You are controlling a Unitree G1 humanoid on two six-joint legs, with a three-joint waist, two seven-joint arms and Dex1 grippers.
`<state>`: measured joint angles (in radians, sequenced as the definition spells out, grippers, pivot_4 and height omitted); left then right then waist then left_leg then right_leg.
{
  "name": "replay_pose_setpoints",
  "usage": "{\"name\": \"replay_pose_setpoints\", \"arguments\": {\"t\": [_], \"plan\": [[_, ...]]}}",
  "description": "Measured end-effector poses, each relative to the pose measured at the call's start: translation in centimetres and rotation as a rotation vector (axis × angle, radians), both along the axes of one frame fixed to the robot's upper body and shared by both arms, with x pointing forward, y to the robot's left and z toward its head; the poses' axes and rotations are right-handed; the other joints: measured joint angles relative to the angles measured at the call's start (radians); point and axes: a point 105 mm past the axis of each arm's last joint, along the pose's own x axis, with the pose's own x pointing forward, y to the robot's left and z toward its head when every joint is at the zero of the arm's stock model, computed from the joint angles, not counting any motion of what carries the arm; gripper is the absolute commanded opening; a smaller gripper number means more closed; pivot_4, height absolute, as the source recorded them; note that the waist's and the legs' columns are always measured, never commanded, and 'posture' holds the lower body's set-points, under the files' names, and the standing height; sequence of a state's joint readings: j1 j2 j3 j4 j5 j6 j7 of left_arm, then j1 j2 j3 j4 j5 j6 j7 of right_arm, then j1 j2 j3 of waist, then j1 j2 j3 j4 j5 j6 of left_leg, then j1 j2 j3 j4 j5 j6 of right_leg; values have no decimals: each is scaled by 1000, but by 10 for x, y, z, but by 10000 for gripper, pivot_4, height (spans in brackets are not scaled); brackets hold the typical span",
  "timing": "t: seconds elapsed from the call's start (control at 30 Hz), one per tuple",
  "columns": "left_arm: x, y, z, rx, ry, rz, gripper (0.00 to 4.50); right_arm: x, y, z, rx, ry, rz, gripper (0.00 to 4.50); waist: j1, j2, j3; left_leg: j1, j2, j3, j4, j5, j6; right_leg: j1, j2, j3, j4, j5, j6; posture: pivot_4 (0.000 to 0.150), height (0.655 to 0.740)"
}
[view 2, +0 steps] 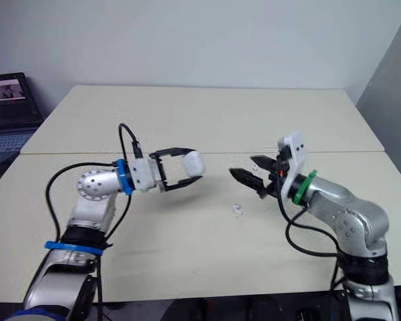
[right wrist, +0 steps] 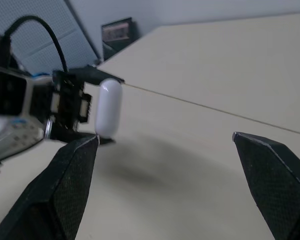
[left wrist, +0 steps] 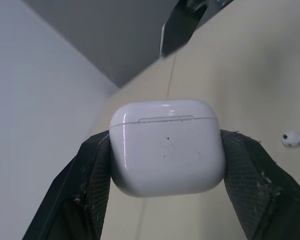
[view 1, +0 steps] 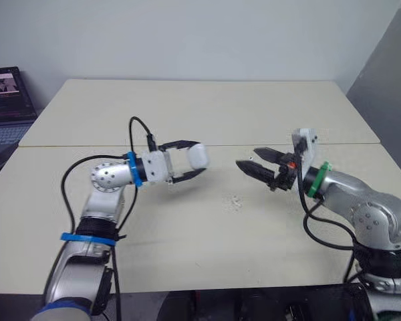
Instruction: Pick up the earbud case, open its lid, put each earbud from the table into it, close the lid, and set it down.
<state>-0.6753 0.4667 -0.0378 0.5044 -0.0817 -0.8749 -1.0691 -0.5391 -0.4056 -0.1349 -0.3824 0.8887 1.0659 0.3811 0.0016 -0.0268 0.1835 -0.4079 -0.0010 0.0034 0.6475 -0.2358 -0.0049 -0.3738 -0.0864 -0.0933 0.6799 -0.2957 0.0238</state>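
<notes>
**Case held shut in the air, earbuds on the table**

The case (left wrist: 167, 145) is white, glossy and rounded, with a few dark specks on its face. Its lid is closed; the seam shows as a thin line across the upper part. It is clamped by its two sides between the fingers of the left gripper (view 1: 190, 160), lid end pointing away from the wrist, held clear above the table (view 1: 187, 107).

The earbuds (view 1: 235, 200) lie on the table, lower than the case and to its right. They are small and white; the head views do not let them be counted. The left wrist view shows one with its stem.
</notes>
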Motion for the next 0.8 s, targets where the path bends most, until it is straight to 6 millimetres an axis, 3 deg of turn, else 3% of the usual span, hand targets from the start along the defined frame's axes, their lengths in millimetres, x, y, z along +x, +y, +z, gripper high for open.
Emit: {"name": "replay_pose_setpoints", "arguments": {"t": [0.17,0.6,0.7,0.8], "plan": [[-7,-6,16,-5,-232,-50,28260,5,17,-2,33,79,2,45000,-1,0,0,0,-1,1,0,0,0,0,0,0,0,0,0,1500,7400],[-2,-3,3,63,-309,-63,28260,8,25,0,11,116,13,45000,-3,0,0,-1,-1,1,-1,0,1,-1,2,-1,0,0,0,1500,7400],[1,-5,1,83,-303,-66,28260,-7,38,-3,-22,126,143,45000,-3,0,0,-2,-1,0,-1,0,1,-2,4,-1,0,0,0,1500,7400],[3,-2,6,77,-321,-51,28260,-11,36,-4,-50,116,162,45000,-3,0,0,-2,-1,1,0,0,1,-2,4,-1,-1,0,1,1500,7400]]}}
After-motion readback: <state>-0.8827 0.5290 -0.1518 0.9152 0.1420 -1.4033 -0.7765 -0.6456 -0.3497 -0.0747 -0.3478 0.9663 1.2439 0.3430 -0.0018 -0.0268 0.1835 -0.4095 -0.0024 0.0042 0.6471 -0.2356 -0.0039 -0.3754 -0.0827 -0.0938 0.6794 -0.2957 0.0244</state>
